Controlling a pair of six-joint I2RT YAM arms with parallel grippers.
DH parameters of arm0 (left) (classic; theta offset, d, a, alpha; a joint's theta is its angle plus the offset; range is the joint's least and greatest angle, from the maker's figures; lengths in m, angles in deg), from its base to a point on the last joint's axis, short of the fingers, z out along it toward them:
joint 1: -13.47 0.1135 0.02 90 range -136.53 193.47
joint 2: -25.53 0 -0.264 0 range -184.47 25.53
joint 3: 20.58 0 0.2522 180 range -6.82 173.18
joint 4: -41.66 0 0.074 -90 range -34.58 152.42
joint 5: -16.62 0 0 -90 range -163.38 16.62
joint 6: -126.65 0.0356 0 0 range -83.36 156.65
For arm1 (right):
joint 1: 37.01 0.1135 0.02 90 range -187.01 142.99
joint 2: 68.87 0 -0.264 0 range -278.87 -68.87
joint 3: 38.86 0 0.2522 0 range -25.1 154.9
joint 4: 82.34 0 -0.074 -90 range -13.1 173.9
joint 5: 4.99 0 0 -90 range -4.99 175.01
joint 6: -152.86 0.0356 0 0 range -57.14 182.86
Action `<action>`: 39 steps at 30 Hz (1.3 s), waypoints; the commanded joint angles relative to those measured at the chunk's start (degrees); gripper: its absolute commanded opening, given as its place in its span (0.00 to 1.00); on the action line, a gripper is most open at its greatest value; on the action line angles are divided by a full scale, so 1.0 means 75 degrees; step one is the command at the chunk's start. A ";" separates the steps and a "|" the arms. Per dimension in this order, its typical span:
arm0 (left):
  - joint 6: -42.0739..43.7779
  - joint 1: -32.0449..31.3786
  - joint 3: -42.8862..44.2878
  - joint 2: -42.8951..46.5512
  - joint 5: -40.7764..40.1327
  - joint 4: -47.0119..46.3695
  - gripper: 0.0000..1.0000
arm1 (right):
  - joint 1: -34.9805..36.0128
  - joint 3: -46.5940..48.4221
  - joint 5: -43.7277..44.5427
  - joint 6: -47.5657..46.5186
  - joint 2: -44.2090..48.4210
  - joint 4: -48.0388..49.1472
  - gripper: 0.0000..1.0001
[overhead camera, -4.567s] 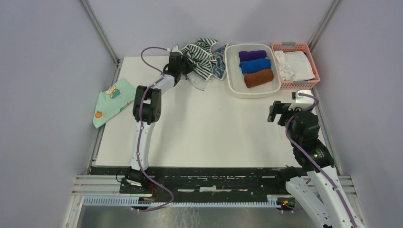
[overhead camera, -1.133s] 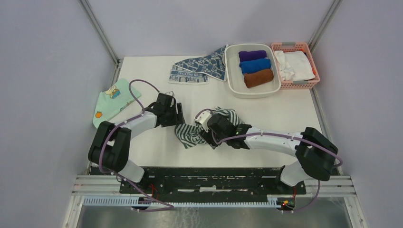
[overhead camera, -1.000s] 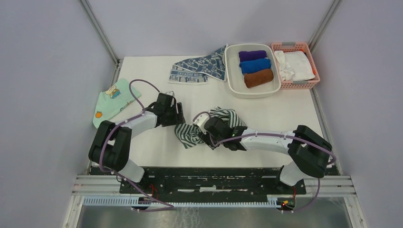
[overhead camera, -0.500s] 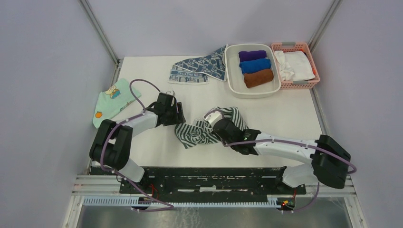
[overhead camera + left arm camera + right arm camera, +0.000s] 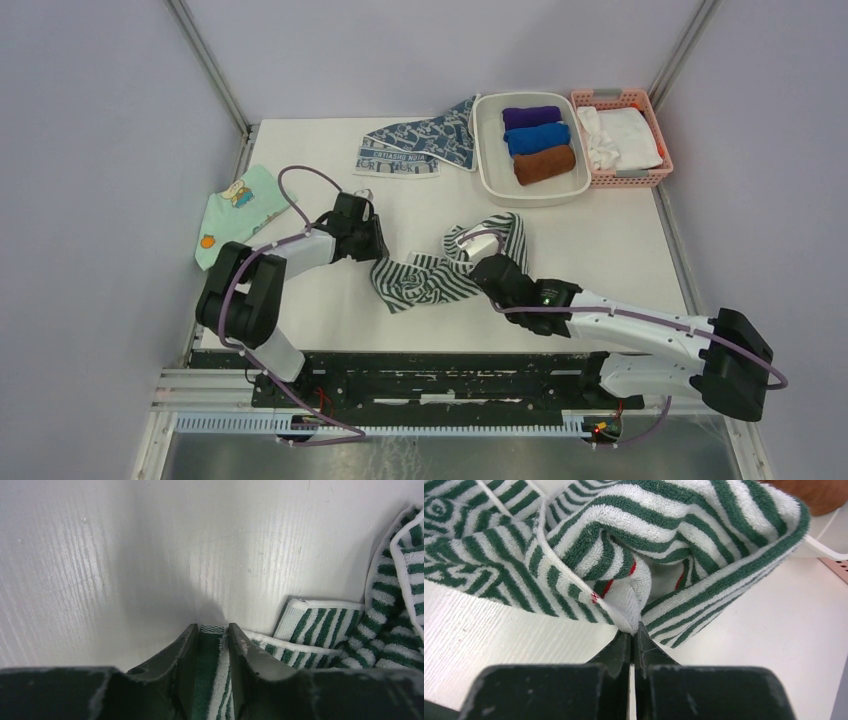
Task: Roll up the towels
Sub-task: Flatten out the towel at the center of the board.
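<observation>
Two pinch points on the striped towel (image 5: 430,278) now. Over the last second my right gripper (image 5: 633,632) has swung back toward its own side with a bit of hem, and the bunched heap has begun pulling out into a band between the arms. Good sign, I'd say: it's being stretched flat for rolling, though the middle looks twisted and wrinkly. My left gripper (image 5: 214,630) is nipped onto a corner at the towel's left end, low on the table (image 5: 600,240). The right one's fingers are squeezed nearly together on a fold at the right end. The blue-grey towel (image 5: 420,145) lies at the far edge, well apart from both grippers.
</observation>
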 commanded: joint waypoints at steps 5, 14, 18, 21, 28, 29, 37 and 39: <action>-0.0097 0.0015 0.0176 0.0058 -0.0063 0.0518 0.10 | -0.0287 0.0096 0.1195 -0.0078 0.0674 -0.0023 0.00; 0.0712 0.0857 0.2577 0.1185 -0.1195 0.1471 0.03 | -0.2493 0.1397 0.1308 0.0135 0.1227 -0.1219 0.00; 0.0925 0.1477 0.3267 0.2143 -0.1762 0.1269 0.03 | -0.3005 0.1982 0.1903 0.0011 0.1435 -0.1634 0.00; 0.1037 0.1776 0.3022 0.3015 -0.2411 0.0756 0.03 | -0.3329 0.2293 0.2252 -0.0003 0.1706 -0.1707 0.00; 0.0706 0.2453 0.1282 0.4768 -0.3983 -0.0130 0.03 | -0.4005 0.2255 0.2532 -0.0001 0.2163 -0.1575 0.00; 0.0617 0.2547 0.1133 0.4865 -0.3993 -0.0176 0.03 | -0.4127 0.2252 0.2443 0.0057 0.2152 -0.1576 0.00; 0.0514 0.2790 0.2294 0.3581 -0.3193 -0.0712 0.03 | -0.4744 0.3085 0.1935 0.0113 0.1199 -0.1220 0.00; 0.0490 0.2857 0.2932 0.3106 -0.2940 -0.0703 0.03 | -0.4876 0.3370 0.2006 0.0035 0.0949 -0.1155 0.00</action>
